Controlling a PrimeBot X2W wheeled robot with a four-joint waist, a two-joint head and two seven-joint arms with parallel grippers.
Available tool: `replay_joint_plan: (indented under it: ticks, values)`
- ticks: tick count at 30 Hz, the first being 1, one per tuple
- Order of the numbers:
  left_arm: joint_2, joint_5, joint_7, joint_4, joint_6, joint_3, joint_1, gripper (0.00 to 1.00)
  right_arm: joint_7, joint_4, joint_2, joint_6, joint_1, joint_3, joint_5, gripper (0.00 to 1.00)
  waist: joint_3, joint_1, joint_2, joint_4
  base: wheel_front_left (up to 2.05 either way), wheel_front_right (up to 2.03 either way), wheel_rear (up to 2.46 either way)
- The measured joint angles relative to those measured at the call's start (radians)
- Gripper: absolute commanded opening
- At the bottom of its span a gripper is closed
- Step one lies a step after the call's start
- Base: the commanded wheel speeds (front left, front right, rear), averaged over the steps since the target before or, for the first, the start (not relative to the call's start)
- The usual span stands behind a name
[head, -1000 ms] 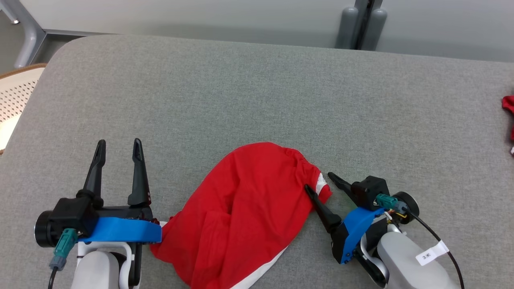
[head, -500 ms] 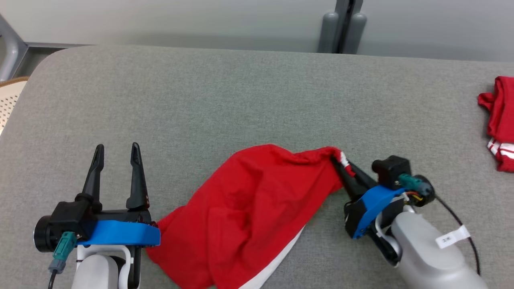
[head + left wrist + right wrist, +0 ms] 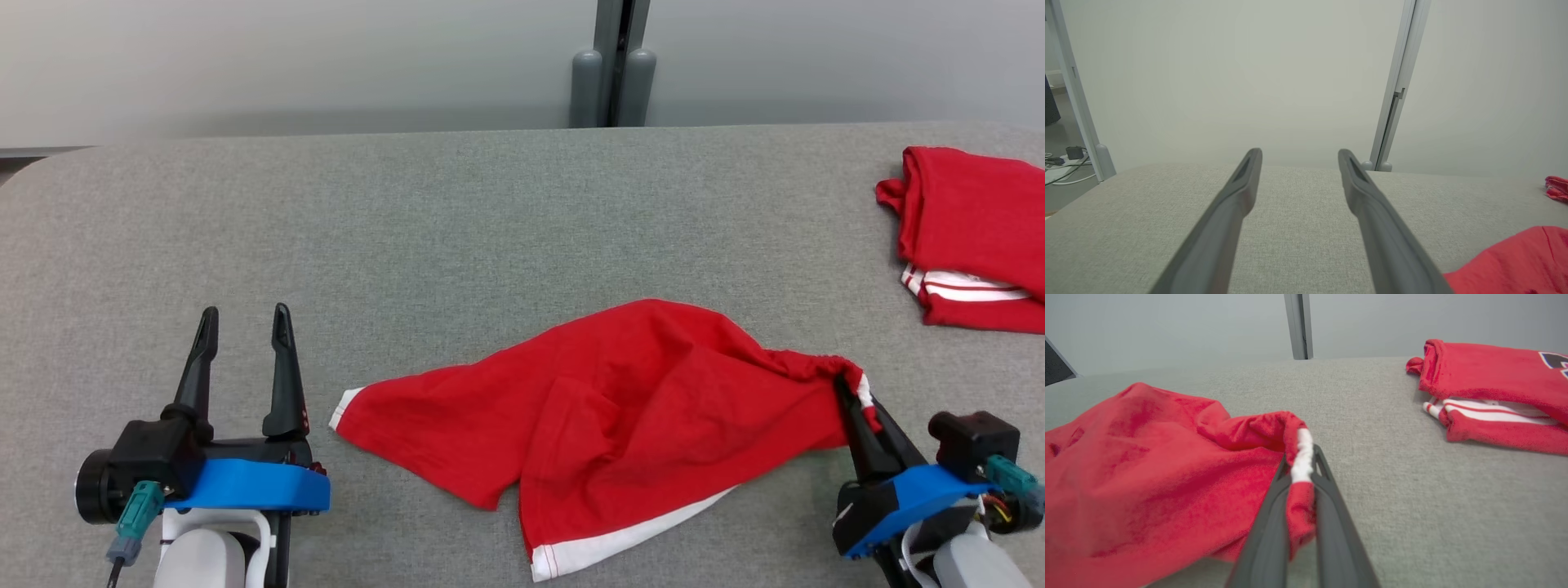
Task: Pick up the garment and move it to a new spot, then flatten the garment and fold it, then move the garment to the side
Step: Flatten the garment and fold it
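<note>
While our right end effector (image 3: 853, 392) is clamping its two dark fingers tight on the gathered, white-tipped edge of the red shorts (image 3: 637, 392), we are holding that edge slightly raised off the grey fabric worktop (image 3: 457, 229) at the near right. From that pinched corner the shorts are trailing leftward across the near middle of the worktop, crumpled and creased, with most of the cloth lying on the surface. One white-hemmed leg is pointing left, ending near our left end effector (image 3: 245, 310) but apart from it. The other white-hemmed leg is lying toward the near edge. In the right wrist view a strip of white trim is sitting squeezed between the two fingers, with red cloth bunching above and below it.

Our left end effector is sitting at the near left with its jaws standing wide apart and nothing between them, fingers pointing toward the far side.

At the far right a folded red garment (image 3: 971, 212) with white stripes is lying on the worktop, well apart from the shorts. Beyond the far edge a grey post (image 3: 612, 65) is standing against a pale wall.
</note>
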Motion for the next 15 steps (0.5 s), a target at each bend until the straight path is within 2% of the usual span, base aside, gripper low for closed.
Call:
replay_joint_plan:
  ticks: [5, 6, 8, 15]
  values:
    - [0.0, 0.001, 0.0, 0.0, 0.0, -0.002, 0.003, 1.0, 0.037, -0.085, 0.04, 0.0, 0.09, -0.063, -0.028, 0.0, -0.005, -0.0001, 0.0, -0.014, 0.0, 0.0, 0.0]
    - [0.0, 0.001, 0.0, 0.001, 0.0, -0.002, 0.004, 1.0, 0.04, -0.105, 0.049, 0.0, 0.101, -0.074, -0.035, 0.47, -0.006, 0.0, 0.0, -0.016, 0.0, 0.0, 0.0]
    - [0.0, 0.002, 0.0, 0.002, 0.0, -0.002, 0.004, 1.0, 0.044, -0.142, 0.062, 0.0, 0.111, -0.093, -0.054, 1.0, -0.009, 0.0, 0.0, -0.02, 0.0, 0.0, 0.0]
    - [0.0, 0.004, 0.0, 0.008, -0.001, -0.003, 0.004, 1.0, 0.026, -0.295, 0.11, 0.0, 0.116, -0.138, -0.105, 1.0, -0.023, -0.0001, 0.0, -0.018, 0.0, 0.0, 0.0]
